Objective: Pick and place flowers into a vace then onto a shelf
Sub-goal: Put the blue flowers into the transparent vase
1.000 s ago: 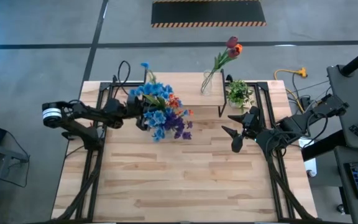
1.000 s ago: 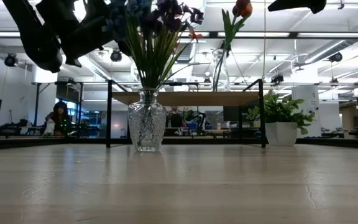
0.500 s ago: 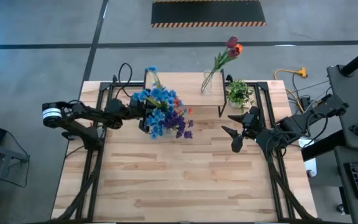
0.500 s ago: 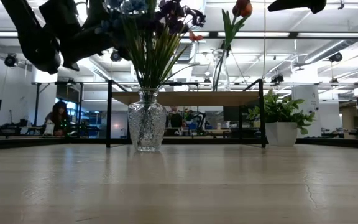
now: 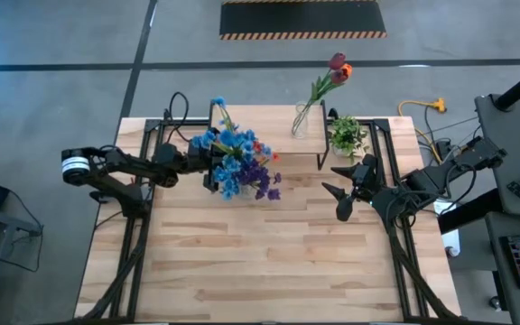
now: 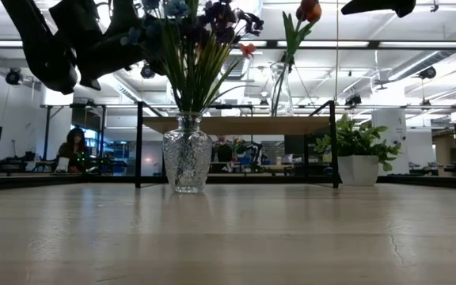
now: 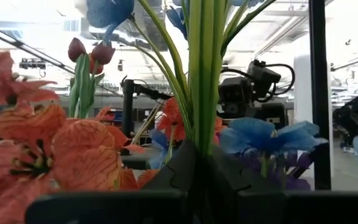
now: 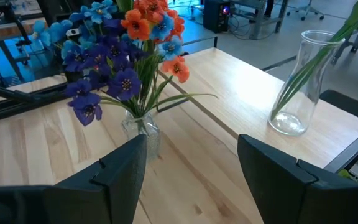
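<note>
A bunch of long green-stemmed flowers (image 5: 238,166) with blue, purple and orange-red heads stands with its stem ends in a textured glass vase (image 6: 186,162) on the tabletop. The vase also shows in the right wrist view (image 8: 143,134). My left gripper (image 5: 212,170) is shut on the stems high above the vase. My right gripper (image 5: 336,191) hangs open and empty to the right, above the table. The shelf (image 6: 244,124) stands behind the vase. On it is a clear glass vase (image 5: 299,125) with red tulips (image 5: 337,68). My left gripper pinches the bundled green stems (image 7: 201,134) between its two fingers, just below the flower heads. It comes level from the table's left, its fingers across the stems. The bunch stands nearly upright, its lower stem ends inside the textured vase (image 8: 143,124).
A small potted plant (image 5: 346,135) in a white pot (image 6: 358,169) stands at the shelf's right end. The shelf's black legs (image 6: 139,142) stand close behind the vase. A person sits in the room beyond the table (image 6: 74,150). Bare wood lies toward the near edge (image 5: 269,262).
My left gripper has kept its hold and edged slightly toward the table's right. The bunch has drawn in over the vase and stands more upright, its heads less spread toward the near edge. The stem ends have stayed in the vase.
</note>
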Robot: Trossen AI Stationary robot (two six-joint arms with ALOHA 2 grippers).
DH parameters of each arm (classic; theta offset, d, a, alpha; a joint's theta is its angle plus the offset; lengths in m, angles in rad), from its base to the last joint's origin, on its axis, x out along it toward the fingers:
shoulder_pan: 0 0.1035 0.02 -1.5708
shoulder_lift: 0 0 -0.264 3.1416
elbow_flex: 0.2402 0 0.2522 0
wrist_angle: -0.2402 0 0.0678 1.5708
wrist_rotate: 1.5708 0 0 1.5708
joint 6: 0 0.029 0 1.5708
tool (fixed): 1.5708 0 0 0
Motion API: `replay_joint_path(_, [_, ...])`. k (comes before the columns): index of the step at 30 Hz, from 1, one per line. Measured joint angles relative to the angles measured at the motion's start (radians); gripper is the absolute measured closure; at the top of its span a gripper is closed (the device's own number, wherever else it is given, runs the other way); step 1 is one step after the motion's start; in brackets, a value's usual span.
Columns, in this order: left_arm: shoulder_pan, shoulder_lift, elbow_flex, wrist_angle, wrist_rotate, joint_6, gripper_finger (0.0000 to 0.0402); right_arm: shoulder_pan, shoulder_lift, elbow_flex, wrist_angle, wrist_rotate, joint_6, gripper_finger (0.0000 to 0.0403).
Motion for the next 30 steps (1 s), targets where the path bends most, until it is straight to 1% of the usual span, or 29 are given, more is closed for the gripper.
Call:
replay_joint_path(5, [0.0, 0.004, -0.001, -0.022, 0.002, 0.013, 0.0396, 0.0, 0.0, 0.0, 0.0, 0.0, 0.0, 0.0161])
replay_joint_path(11, [-0.005, 0.009, -0.006, -0.052, 0.028, 0.01, 0.0396, 0.0, 0.0, 0.0, 0.0, 0.0, 0.0, 0.0161])
replay_joint_path(23, [-0.03, 0.033, -0.066, -0.049, 0.03, 0.003, 0.0396, 0.0, 0.0, 0.0, -0.002, 0.0, 0.0, 0.0161])
replay_joint_path(30, [-0.031, 0.036, -0.069, -0.051, 0.03, 0.002, 0.0396, -0.014, 0.0, 0.0, -0.004, 0.0, -0.003, 0.0161])
